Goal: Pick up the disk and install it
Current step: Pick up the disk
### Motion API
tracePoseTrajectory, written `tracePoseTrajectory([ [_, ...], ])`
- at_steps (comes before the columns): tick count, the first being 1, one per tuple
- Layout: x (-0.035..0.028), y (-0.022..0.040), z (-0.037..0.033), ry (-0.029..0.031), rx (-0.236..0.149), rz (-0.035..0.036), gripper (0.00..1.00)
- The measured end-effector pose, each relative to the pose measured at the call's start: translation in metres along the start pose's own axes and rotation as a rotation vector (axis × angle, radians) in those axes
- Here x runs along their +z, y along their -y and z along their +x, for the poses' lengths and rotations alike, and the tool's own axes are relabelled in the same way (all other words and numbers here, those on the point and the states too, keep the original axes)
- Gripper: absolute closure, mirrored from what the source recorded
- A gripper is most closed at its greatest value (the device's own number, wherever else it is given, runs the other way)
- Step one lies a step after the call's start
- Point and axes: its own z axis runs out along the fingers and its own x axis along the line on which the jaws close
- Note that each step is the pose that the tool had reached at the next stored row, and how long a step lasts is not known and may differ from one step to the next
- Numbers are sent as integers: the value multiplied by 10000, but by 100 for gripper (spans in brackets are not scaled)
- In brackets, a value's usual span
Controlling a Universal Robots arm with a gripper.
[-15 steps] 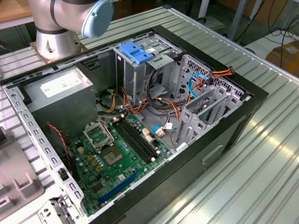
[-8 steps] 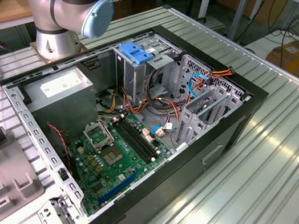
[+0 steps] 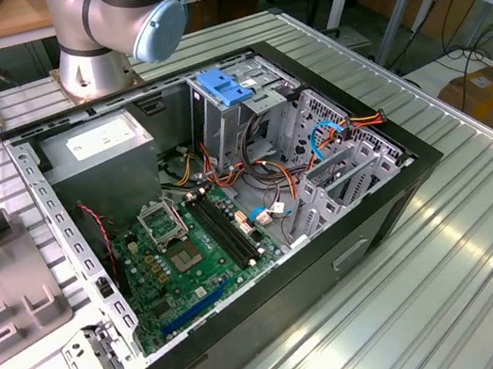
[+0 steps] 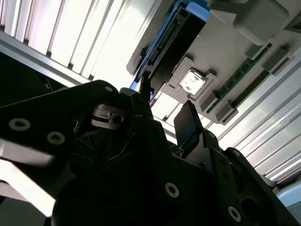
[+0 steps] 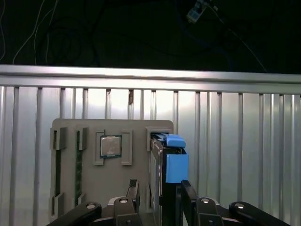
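Observation:
The disk (image 5: 174, 162) stands on edge in a slot of a grey parts holder (image 5: 136, 172). It is a black drive with blue rails and a blue tab on its end. In the second wrist view the disk (image 4: 176, 40) lies just beyond my fingertips. My gripper (image 5: 161, 195) is open, hovering over the disk with one finger (image 5: 134, 193) on each side of it and not touching it. Bright table shows through the gap of my gripper (image 4: 164, 110).
The holder also carries a processor chip (image 5: 110, 146) and memory sticks (image 5: 57, 165). In the exterior view the open computer case (image 3: 375, 209) lies on the ribbed metal table (image 3: 473, 278), with a blue clip (image 3: 225, 88) on its drive cage, next to the arm's base (image 3: 98, 72).

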Motion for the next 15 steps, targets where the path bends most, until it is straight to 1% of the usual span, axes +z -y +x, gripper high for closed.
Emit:
tracePoseTrajectory([
  [6,18,-11,-56,-2,-132,-3,52],
  [10,28,-14,-94,19,-135,-1,52],
  [15,41,-24,-114,32,-134,-3,52],
])
